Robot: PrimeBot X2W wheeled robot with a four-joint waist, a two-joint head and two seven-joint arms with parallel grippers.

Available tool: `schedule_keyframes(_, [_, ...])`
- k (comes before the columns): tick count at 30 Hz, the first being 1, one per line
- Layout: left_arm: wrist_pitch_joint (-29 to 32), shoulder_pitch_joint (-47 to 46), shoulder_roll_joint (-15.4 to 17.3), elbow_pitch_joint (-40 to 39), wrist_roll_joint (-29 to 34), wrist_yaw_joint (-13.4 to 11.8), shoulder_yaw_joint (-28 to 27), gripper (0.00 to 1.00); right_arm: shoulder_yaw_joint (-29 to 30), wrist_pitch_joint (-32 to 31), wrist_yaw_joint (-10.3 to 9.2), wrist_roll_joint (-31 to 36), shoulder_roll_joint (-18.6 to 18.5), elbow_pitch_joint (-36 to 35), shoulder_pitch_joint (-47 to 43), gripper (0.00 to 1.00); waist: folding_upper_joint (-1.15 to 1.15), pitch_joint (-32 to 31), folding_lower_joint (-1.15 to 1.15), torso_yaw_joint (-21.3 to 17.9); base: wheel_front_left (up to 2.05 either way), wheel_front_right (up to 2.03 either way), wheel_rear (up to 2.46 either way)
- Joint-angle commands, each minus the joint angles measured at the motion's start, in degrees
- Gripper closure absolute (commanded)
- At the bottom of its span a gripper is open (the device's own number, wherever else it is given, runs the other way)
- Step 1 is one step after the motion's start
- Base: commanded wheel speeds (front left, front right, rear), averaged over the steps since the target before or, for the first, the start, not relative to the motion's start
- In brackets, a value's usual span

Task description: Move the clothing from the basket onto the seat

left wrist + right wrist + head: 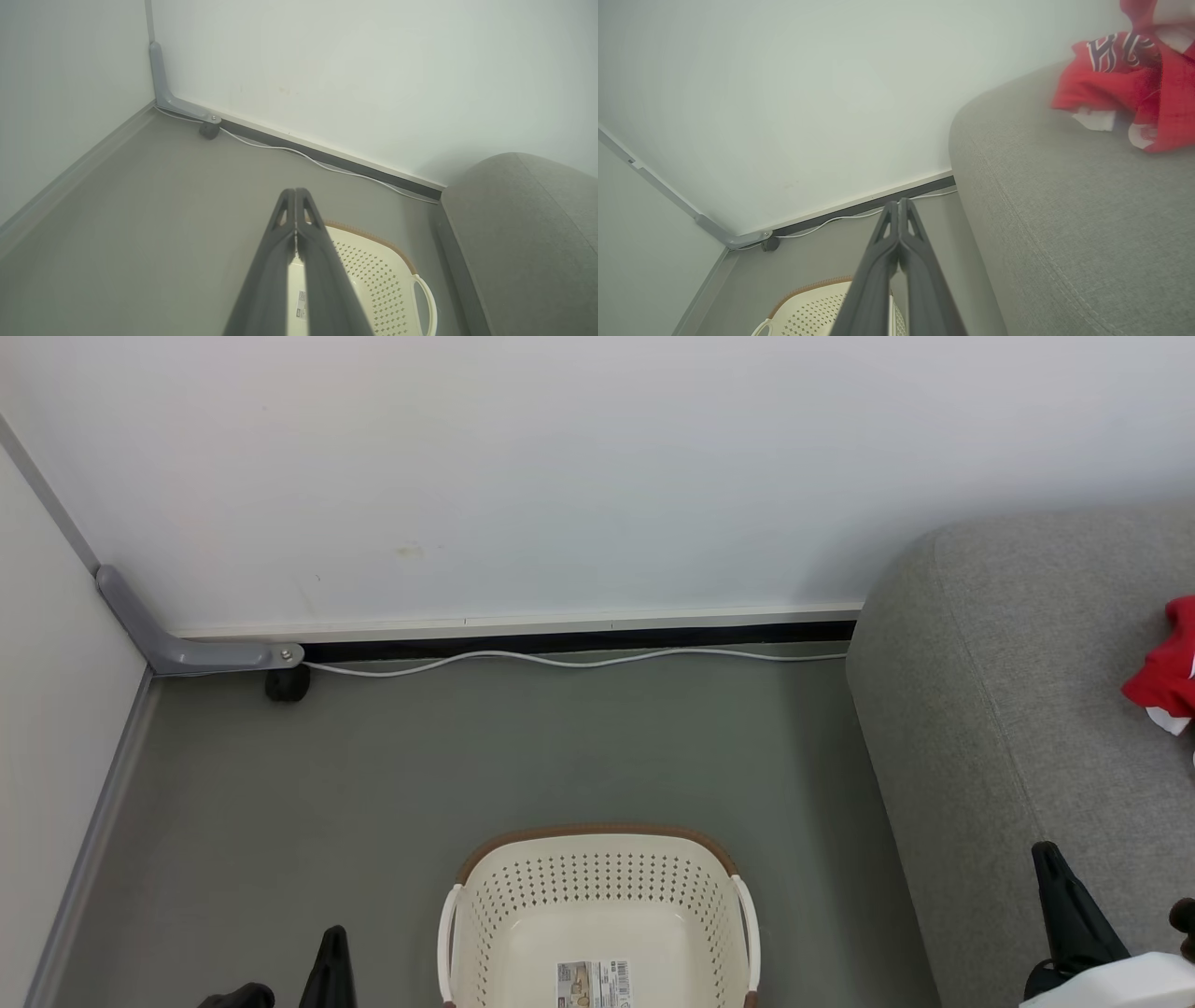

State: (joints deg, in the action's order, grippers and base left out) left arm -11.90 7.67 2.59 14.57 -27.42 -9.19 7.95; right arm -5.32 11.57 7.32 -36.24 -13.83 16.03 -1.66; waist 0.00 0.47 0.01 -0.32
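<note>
1. The basket [597, 882] stands on the grey floor [373, 775] at the near side, a little left of the seat [1008, 709]. It has a brown rim and a white handle on each side.
2. A paper label [594, 983] lies flat on the basket's bottom.
3. The clothing [1167, 677] lies crumpled on top of the seat, far off to the right and well apart from the basket. It is bright red with white patches, and the right wrist view shows dark lettering on it.
4. The left claw [295, 196] is closed, its two dark fingers pressed together along their length and gripping no object. It hangs over the floor just left of the basket.
5. The right claw [899, 205] is closed too, tip against tip. It hangs over the near part of the seat, and the clothing lies farther away and to its right, not touching it.
6. At the foot of the white wall [467, 476] a white cable [560, 661] runs from a grey bracket [187, 649] in the left corner to the seat.
</note>
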Motion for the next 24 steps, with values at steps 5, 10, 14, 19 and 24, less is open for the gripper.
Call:
schedule_keyframes(5, [0.8, -3.3, 0.6, -1.1, -4.3, 1.3, -1.3, 1.00, 1.2, -1.1, 0.03, -3.8, -0.3, -1.3, 2.6, 1.00, 0.00, 0.0, -0.01, 0.0, 0.00, 0.00, 0.00])
schedule_keyframes(10, [1.6, -3.8, 0.7, -1.0, -7.5, 2.1, -1.7, 1.00, 1.7, -1.9, 0.04, -6.4, 0.2, -1.3, 2.9, 1.00, 0.00, 0.0, -0.01, 0.0, 0.00, 0.00, 0.00])
schedule_keyframes(14, [2.3, -4.3, 0.9, -1.0, -10.7, 2.8, -2.2, 1.00, 2.2, -2.8, 0.05, -9.1, 0.8, -1.4, 3.1, 1.00, 0.00, 0.0, -0.01, 0.1, 0.00, 0.00, 0.00])
schedule_keyframes(19, [3.1, -4.9, 1.0, -1.1, -13.9, 3.6, -2.7, 1.00, 2.7, -3.6, 0.05, -11.7, 1.3, -1.4, 3.4, 1.00, 0.00, -0.1, -0.01, 0.1, 0.00, 0.00, 0.00])
schedule_keyframes(24, [3.7, -5.3, 1.0, -1.1, -16.4, 4.2, -3.2, 1.00, 3.1, -4.3, 0.06, -13.9, 1.8, -1.4, 3.6, 1.00, 0.00, -0.1, -0.01, 0.1, 0.00, 0.00, 0.00])
